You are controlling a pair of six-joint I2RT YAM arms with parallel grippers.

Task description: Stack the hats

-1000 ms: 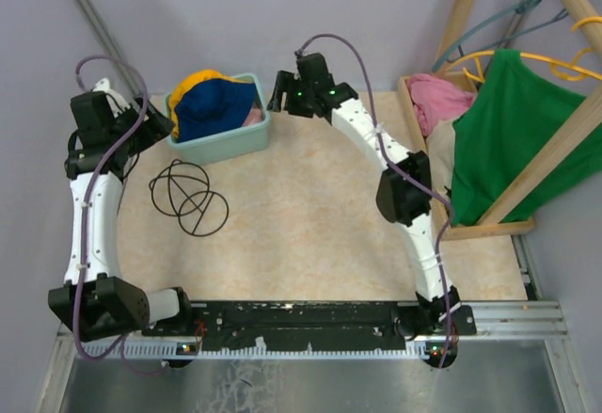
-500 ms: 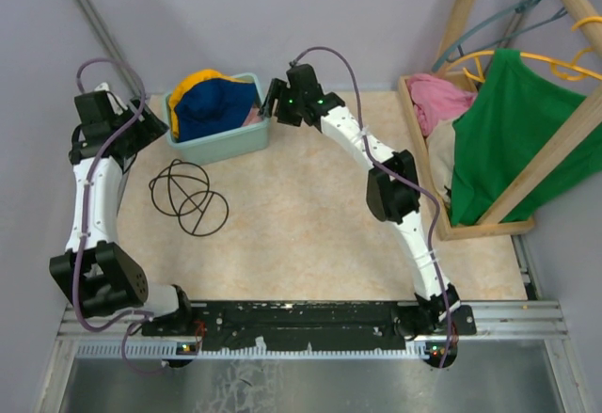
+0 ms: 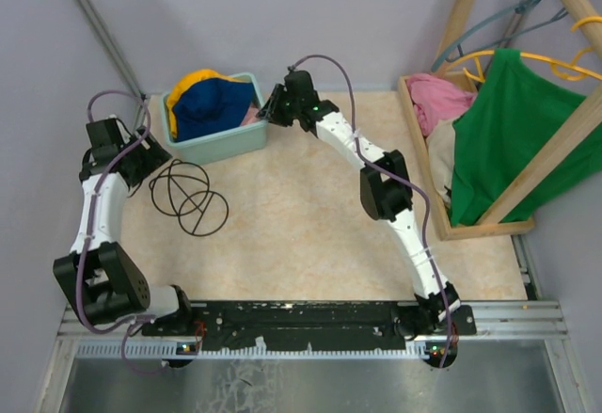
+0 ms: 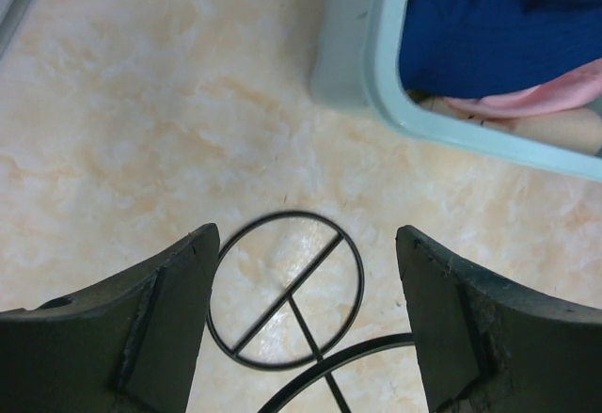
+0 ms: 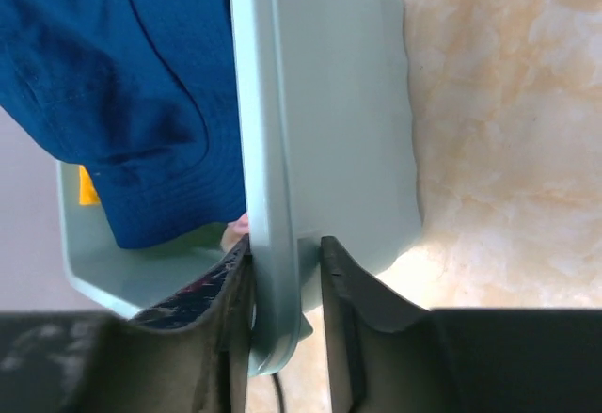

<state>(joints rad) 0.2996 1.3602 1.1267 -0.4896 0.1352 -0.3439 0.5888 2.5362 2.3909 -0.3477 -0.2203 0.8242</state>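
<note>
A teal bin [image 3: 226, 145] at the back left holds the hats. The navy hat [image 3: 214, 103] lies on top, with the yellow-orange hat [image 3: 188, 83] under it at the back and a pink hat's edge [image 3: 252, 118] at the bin's right. The left wrist view shows the navy hat [image 4: 499, 27], the pink edge [image 4: 536, 101] and a beige patch [image 4: 564, 133] below it. My right gripper [image 3: 268, 110] is shut on the bin's front wall at its right corner [image 5: 329, 103], next to the navy hat [image 5: 113, 103]. My left gripper [image 3: 143, 159] is open and empty over black wire rings [image 4: 287, 291].
The black wire rings [image 3: 188, 197] lie in front of the bin. A wooden crate [image 3: 414, 121] at the right holds a pink cloth [image 3: 437, 98] and beige fabric [image 3: 440, 154]. A green shirt [image 3: 513, 131] hangs on a wooden rack above it.
My right gripper has moved left onto the right end of the bin's front wall and closed on it. My left gripper has drawn back from the bin's left side toward the wire rings.
</note>
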